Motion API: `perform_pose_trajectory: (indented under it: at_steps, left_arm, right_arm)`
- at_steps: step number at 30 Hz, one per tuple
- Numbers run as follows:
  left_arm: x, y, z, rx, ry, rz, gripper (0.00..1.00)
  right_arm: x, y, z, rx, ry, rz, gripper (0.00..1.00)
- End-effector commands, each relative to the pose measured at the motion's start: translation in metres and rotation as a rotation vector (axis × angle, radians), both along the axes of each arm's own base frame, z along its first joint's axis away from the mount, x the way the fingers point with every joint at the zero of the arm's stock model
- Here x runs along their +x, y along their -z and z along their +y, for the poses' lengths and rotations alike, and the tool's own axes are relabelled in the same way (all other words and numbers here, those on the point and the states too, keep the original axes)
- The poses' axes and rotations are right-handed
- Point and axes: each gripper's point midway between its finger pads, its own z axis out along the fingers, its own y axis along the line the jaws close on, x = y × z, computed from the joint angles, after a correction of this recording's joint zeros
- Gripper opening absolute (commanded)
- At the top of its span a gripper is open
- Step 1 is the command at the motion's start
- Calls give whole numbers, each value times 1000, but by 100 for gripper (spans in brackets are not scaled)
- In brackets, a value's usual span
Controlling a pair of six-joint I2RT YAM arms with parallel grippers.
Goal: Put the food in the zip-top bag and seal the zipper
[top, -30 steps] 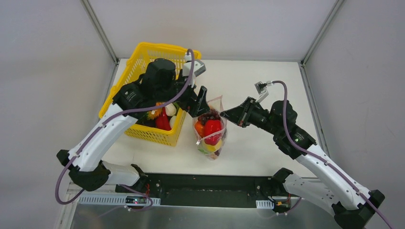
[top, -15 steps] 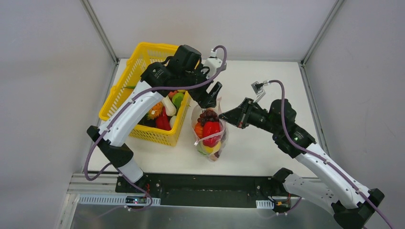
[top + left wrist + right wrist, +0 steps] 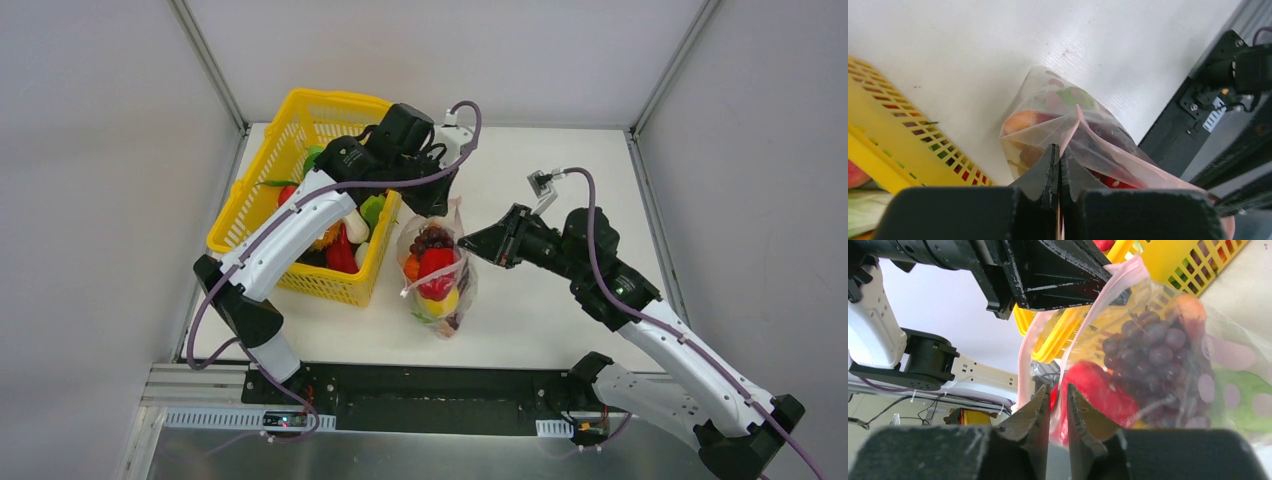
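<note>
Clamped with the black left gripper [image 3: 1059,156] on the thin pink-red zipper strip [image 3: 1074,125] of the clear crinkly plastic bag [image 3: 1045,107] — orange, green and purple toy food [image 3: 1020,121] inside. Just beside, on white table [image 3: 973,45] — yellow plastic mesh basket [image 3: 883,127].

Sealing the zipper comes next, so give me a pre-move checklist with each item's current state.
1. Left gripper clamped on the zipper: ok, shut on the pink strip.
2. Right gripper gripping the bag edge: not ok, jaws slightly parted around it.
3. Zipper sealed: not ok, the two strips stand apart.
4. Grapes and red pepper inside the zip-top bag: ok.
5. All food bagged: not ok, items lie in the yellow basket.
</note>
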Motion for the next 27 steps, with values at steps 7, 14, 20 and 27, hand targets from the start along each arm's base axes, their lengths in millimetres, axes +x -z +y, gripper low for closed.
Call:
perform_pose_trajectory:
  at_steps: [7,14,20,27]
  left_arm:
    - [33,-62,31,-322,-515,-59,0]
    - [40,-89,42,-474,-680,-45,0]
    - [49,-94,56,-601,-871,22,0]
    - [57,-98,63,-716,-983,47,0]
  right_arm:
    - [7,-35,-33,-45,149,-132,81]
    - [-22,-25,-30,-82,2,-149,76]
    - [-26,-9,-27,-106,-23,-197,75]
    - [-14,13,-41,-155,86,-241,88]
